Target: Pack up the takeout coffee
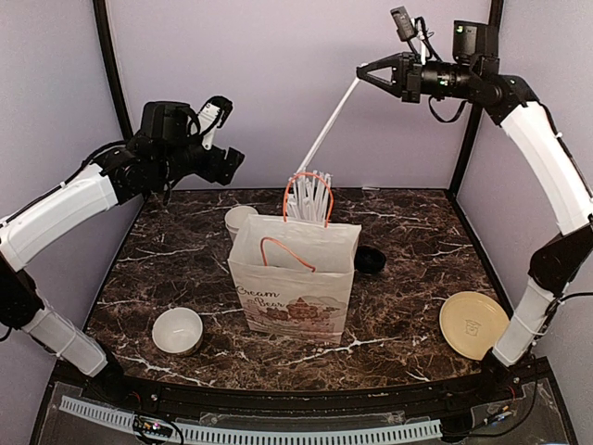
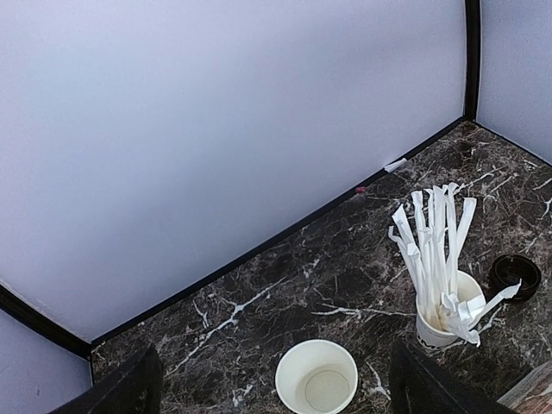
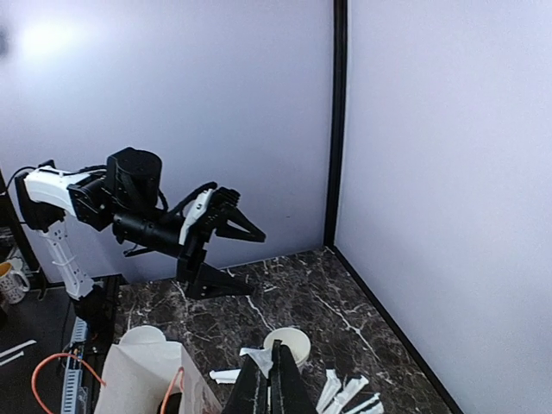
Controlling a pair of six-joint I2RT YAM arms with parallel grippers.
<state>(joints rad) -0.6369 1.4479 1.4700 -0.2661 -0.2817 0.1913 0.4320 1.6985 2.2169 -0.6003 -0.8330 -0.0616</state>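
Right gripper (image 1: 359,73) high up, fingers pinched on a straw (image 1: 329,125), whose lower end is just above the straw cup (image 1: 309,197). Left gripper (image 1: 232,134) spread wide, empty. Marble table (image 1: 167,260): bag (image 1: 296,278) at centre, lidless cup (image 1: 239,220) behind it, black lid (image 1: 371,260) beside it. Lilac walls.
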